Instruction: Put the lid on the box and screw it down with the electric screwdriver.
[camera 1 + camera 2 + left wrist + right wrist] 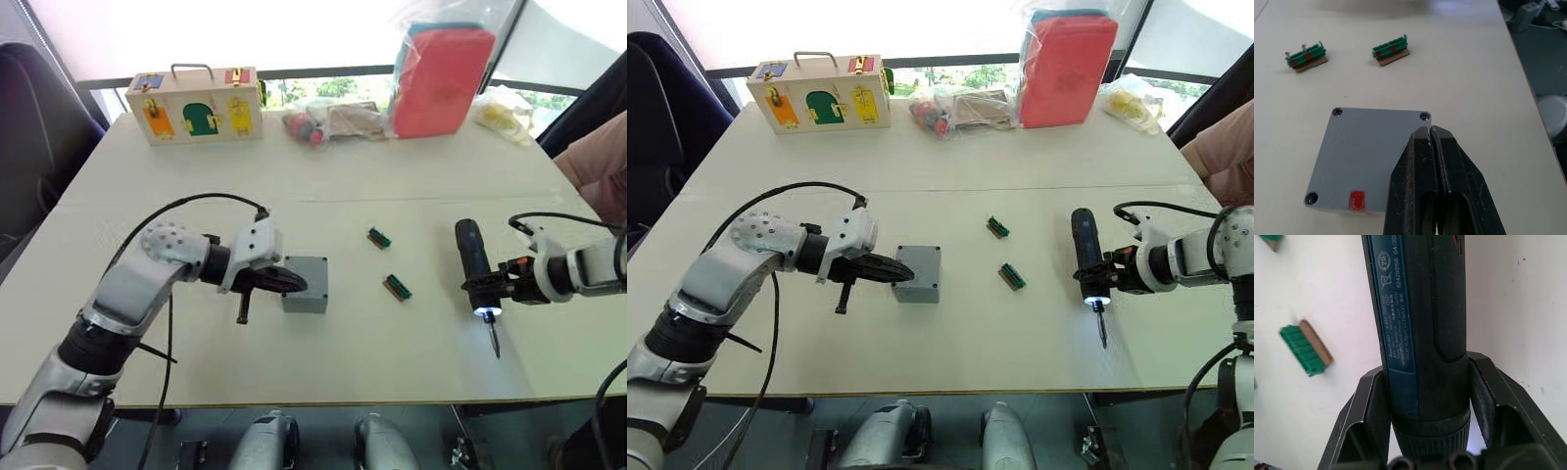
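The small grey box (312, 289) stands on the table left of centre, and the grey lid (1366, 152) with corner screw holes lies flat on top of it. A red mark shows near one edge. My left gripper (292, 283) is shut with nothing between its fingertips (1422, 139), which rest over the lid's corner by a screw hole. To the right, my right gripper (487, 285) is shut on the black electric screwdriver (473, 257). Its tip light is on and its thin bit (495, 341) points toward the table's front edge. The screwdriver's barrel (1420, 333) runs between the right fingers.
Two small green-and-brown blocks (379, 238) (397, 286) lie between the box and the screwdriver. At the back stand a wooden case with coloured doors (196, 106), a bagged red box (441, 80) and clear bags of parts (328, 122). A person's arm (598, 162) is at the right edge.
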Available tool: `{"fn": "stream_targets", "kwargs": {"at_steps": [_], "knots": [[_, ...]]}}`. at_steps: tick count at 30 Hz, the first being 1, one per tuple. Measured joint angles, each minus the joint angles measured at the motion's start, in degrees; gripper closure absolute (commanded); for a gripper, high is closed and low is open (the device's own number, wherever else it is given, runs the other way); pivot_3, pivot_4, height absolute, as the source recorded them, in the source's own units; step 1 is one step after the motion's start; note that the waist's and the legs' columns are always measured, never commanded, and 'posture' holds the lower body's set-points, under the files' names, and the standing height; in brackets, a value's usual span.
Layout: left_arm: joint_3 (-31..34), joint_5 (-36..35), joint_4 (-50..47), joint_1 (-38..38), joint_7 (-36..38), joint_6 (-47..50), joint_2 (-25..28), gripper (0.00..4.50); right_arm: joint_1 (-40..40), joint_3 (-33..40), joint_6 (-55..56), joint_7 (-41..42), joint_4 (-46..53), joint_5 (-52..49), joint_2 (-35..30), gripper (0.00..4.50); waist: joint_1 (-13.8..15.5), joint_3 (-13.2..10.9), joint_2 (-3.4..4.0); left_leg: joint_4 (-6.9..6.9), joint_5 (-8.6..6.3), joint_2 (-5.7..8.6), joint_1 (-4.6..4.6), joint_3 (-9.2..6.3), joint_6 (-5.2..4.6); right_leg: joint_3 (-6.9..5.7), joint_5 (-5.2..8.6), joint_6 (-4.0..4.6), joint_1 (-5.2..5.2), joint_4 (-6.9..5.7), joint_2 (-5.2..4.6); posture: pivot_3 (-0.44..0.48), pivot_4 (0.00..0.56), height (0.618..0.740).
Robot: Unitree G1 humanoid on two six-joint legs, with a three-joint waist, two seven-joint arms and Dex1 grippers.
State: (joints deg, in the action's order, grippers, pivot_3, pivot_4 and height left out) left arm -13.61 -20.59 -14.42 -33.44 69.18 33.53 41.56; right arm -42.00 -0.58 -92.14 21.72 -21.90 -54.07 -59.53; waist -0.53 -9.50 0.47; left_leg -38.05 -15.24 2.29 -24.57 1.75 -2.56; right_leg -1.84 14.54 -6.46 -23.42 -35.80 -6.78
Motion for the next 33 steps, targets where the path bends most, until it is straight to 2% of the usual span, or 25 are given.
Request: {"fn": "stream_targets", "kwargs": {"at_steps": [2, 3, 5, 6, 8, 11, 15, 18, 20, 23, 25, 29, 33], "knots": [[0.3, -0.2, -0.4, 0.2, -0.8, 0.5, 0.0, 4.5, -0.9, -1.2, 0.0, 0.9, -0.6, 1.9, 0.3, 2.67, 0.0, 0.0, -0.02, -0.03, 0.0, 0.01, 0.0, 0.0, 0.0, 0.0, 0.0, 0.0, 0.01, -0.01, 0.01, 0.0, 0.15, 0.74], [1.0, -0.6, -0.4, 0.3, -1.3, 1.0, 0.0, 4.5, -1.3, -1.7, 0.1, 1.7, -0.9, 3.3, 0.6, 1.65, 0.0, 0.0, -0.04, -0.03, 0.0, 0.01, 0.0, 0.0, 0.0, -0.01, 0.0, 0.0, 0.0, -0.01, 0.01, 0.0, 0.15, 0.74], [2.2, -1.4, -0.4, 0.4, -2.3, 1.5, 0.0, 4.5, -2.0, -3.0, 0.3, 3.6, -1.0, 5.5, 0.7, 0.99, -0.1, 0.0, -0.04, -0.03, 0.0, 0.01, 0.01, 0.0, 0.0, -0.01, 0.0, -0.01, 0.0, -0.02, 0.03, 0.0, 0.15, 0.74], [2.9, -1.8, -0.4, 0.5, -2.8, 2.1, 0.0, 4.5, -2.4, -3.5, 0.8, 4.6, -0.9, 6.5, 0.7, 0.52, -0.1, 0.0, -0.05, -0.03, 0.0, 0.0, 0.02, 0.0, 0.0, -0.02, 0.0, -0.01, 0.01, -0.02, 0.04, 0.0, 0.15, 0.74], [4.7, -2.7, 0.0, 0.7, -3.6, 2.9, 0.2, 4.5, -2.8, -4.2, 2.0, 6.1, -0.8, 8.5, 0.7, 0.05, -0.1, 0.0, -0.07, -0.03, 0.0, 0.0, 0.03, 0.0, 0.0, -0.03, -0.01, -0.02, 0.01, -0.04, 0.08, 0.0, 0.15, 0.74], [7.3, -3.5, 1.2, 0.7, -4.9, 3.7, 1.0, 4.5, -3.1, -4.9, 3.8, 8.5, -0.6, 11.1, 0.7, 0.05, 0.0, 0.0, -0.08, -0.05, 0.0, 0.02, 0.05, 0.0, 0.0, -0.07, -0.02, -0.04, 0.04, -0.07, 0.12, 0.0, 0.15, 0.74], [10.6, -3.1, 6.6, 0.9, -7.4, 3.3, 2.4, 4.5, -3.8, -4.9, 15.7, 16.1, 4.1, 14.6, 0.4, 0.05, -0.2, -0.1, -0.07, -0.06, 0.0, 0.04, 0.05, 0.03, 0.01, -0.05, -0.04, -0.14, -0.05, -0.16, 0.19, 0.0, 0.15, 0.74], [10.9, -1.8, 9.4, 1.4, -8.7, 2.8, 2.6, 4.5, -3.4, -1.9, 25.5, 23.7, 14.7, 14.2, 0.5, 0.05, -0.2, -0.1, -0.12, -0.04, 0.01, -0.03, 0.05, 0.01, 0.02, -0.04, -0.01, -0.19, -0.06, -0.19, 0.28, 0.0, 0.15, 0.74], [10.4, -0.8, 10.2, 2.0, -9.6, 1.9, 2.4, 4.5, 0.0, -1.2, 32.3, 27.5, 26.6, 14.3, 1.4, 0.05, -0.1, -0.1, -0.31, -0.03, 0.02, -0.08, 0.06, -0.05, 0.04, -0.06, 0.0, -0.19, -0.03, -0.19, 0.32, 0.0, 0.15, 0.74], [8.1, 1.6, 11.2, 2.5, -10.5, 0.6, 1.4, 4.5, 5.5, -5.5, 36.8, 28.3, 37.6, 16.1, 4.8, 0.05, 0.2, -0.1, -0.44, -0.1, 0.05, -0.03, 0.08, -0.07, 0.1, -0.06, -0.01, -0.19, 0.05, -0.22, 0.24, 0.0, 0.15, 0.74], [6.4, 3.5, 12.3, 2.9, -11.9, -0.5, -0.3, 4.5, 9.2, -10.1, 38.8, 28.1, 41.1, 18.8, 6.6, 0.05, 0.8, -0.1, -0.44, -0.17, 0.04, 0.08, 0.08, -0.06, 0.09, -0.05, -0.05, -0.24, 0.05, -0.24, 0.06, 0.0, 0.15, 0.74], [2.8, 5.8, 13.1, 3.6, -13.0, -0.8, -3.1, 4.5, 13.3, -16.7, 41.2, 27.6, 43.4, 23.0, 10.6, 0.05, 1.2, -0.1, -0.47, -0.19, 0.04, 0.11, 0.07, -0.06, 0.09, -0.01, -0.06, -0.23, 0.04, -0.24, 0.0, 0.0, 0.15, 0.74], [0.3, 7.2, 12.9, 3.6, -12.2, -1.6, -4.0, 4.5, 13.6, -20.3, 41.8, 26.8, 43.3, 26.2, 14.6, 0.05, 1.2, -0.1, -0.47, -0.17, 0.08, 0.07, 0.08, -0.09, 0.16, -0.01, -0.06, -0.21, 0.0, -0.25, 0.01, 0.0, 0.15, 0.74]]}}
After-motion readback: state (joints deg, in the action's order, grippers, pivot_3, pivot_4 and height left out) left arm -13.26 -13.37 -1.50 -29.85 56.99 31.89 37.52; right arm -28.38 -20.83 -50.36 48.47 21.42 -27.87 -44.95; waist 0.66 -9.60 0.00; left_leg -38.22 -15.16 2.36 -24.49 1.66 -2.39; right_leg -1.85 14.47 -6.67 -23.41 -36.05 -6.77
